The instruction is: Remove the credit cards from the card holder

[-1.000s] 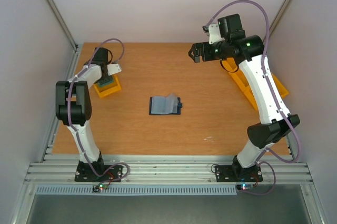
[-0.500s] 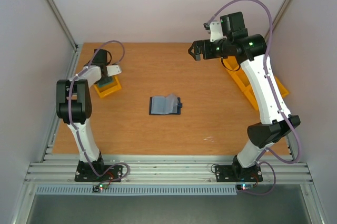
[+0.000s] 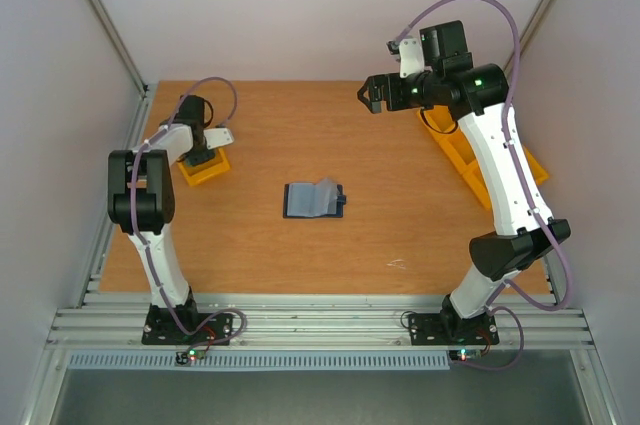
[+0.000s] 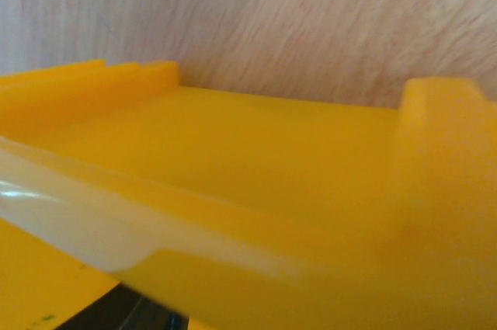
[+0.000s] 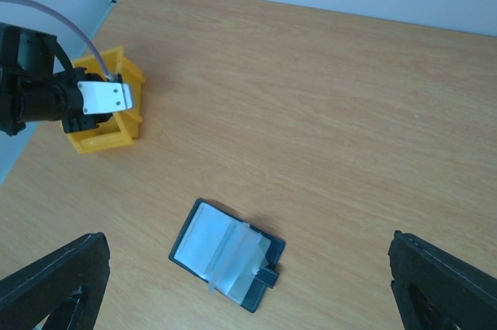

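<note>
The card holder (image 3: pixel 314 200) lies open on the wooden table near its middle, a dark navy cover with pale sleeves fanned up and its snap tab to the right; the right wrist view shows it (image 5: pixel 227 256) from high above. No credit cards show plainly; I cannot tell what the sleeves hold. My left gripper (image 3: pixel 203 152) is down at the small yellow bin (image 3: pixel 205 167) at far left. Its wrist view is filled by the yellow bin (image 4: pixel 272 151), with a blurred whitish strip (image 4: pixel 70 213) across the lower left, and its fingers do not show. My right gripper (image 3: pixel 370 97) hangs high over the table's far right, open and empty (image 5: pixel 248 279).
More yellow bins (image 3: pixel 470 160) stand along the right edge behind my right arm. The left bin (image 5: pixel 105 112) sits near the far-left corner, close to the metal frame rail (image 3: pixel 125 145). Grey walls close in the back and both sides.
My left wrist has shifted slightly over the yellow bin, and the bluish thing seen at its tip earlier no longer shows. My right gripper has drifted slightly. The card holder has not moved.
</note>
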Controlling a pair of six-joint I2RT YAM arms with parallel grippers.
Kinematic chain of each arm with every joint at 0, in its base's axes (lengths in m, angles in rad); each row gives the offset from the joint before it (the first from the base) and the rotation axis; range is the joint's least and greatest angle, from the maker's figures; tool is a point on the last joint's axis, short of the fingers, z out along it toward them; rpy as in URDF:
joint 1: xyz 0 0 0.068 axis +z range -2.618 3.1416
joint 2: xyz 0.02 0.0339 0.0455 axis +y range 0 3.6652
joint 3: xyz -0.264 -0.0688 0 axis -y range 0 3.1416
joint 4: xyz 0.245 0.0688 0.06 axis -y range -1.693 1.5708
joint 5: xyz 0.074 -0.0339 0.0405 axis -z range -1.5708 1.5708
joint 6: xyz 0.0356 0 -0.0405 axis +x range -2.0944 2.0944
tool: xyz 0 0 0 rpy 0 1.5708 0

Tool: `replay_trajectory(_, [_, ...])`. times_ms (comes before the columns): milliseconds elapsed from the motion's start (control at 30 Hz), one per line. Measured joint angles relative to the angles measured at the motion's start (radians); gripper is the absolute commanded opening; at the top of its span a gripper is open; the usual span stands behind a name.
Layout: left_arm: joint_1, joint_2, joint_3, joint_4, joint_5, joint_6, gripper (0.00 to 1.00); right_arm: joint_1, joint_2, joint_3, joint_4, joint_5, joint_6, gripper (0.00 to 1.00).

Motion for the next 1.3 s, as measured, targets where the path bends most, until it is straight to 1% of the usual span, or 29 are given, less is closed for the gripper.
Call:
replay_trajectory(333, [0.002,-0.024,0.05,-0.141,0.084,-0.051,0.61,-0.002,0.0,0.0,-0.002,-0.013,-0.002,0.99])
replay_trajectory(433, [0.002,-0.058,0.071,-0.179,0.109,-0.063,0.67,-0.002,0.0,0.0,-0.002,-0.014,-0.002,0.98])
replay_trajectory(567, [0.002,-0.13,0.119,-0.253,0.158,-0.098,0.71,-0.002,0.0,-0.002,0.0,-0.024,-0.002,0.98])
replay_trajectory(633, [0.002,-0.171,0.175,-0.312,0.197,-0.14,0.71,-0.002,0.0,-0.006,0.0,-0.045,-0.004,0.98])
replay_trajectory(733, [0.001,-0.232,0.28,-0.404,0.272,-0.244,0.72,0.0,0.0,-0.029,0.002,-0.08,-0.003,0.96])
replay_trajectory(800, [-0.005,-0.274,0.338,-0.459,0.334,-0.348,0.71,0.011,-0.001,-0.063,0.008,-0.079,0.008,0.92])
replay_trajectory(867, [-0.008,-0.325,0.36,-0.494,0.413,-0.467,0.74,0.034,-0.002,-0.119,0.018,-0.056,0.031,0.88])
replay_trajectory(900, [-0.013,-0.352,0.357,-0.508,0.455,-0.535,0.75,0.053,-0.002,-0.151,0.023,-0.037,0.05,0.88])
replay_trajectory(967, [-0.028,-0.4,0.321,-0.513,0.526,-0.655,0.77,0.099,0.008,-0.2,0.026,0.015,0.082,0.89])
replay_trajectory(1067, [-0.069,-0.455,0.204,-0.509,0.605,-0.835,0.79,0.19,0.045,-0.261,0.042,0.106,0.125,0.93])
replay_trajectory(1100, [-0.086,-0.466,0.145,-0.499,0.623,-0.898,0.79,0.217,0.064,-0.277,0.05,0.127,0.135,0.94])
replay_trajectory(1200, [-0.125,-0.47,-0.014,-0.475,0.644,-1.044,0.82,0.276,0.146,-0.342,0.087,0.154,0.18,0.95])
replay_trajectory(1300, [-0.144,-0.475,-0.143,-0.442,0.656,-1.155,0.84,0.282,0.23,-0.402,0.119,0.155,0.218,0.95])
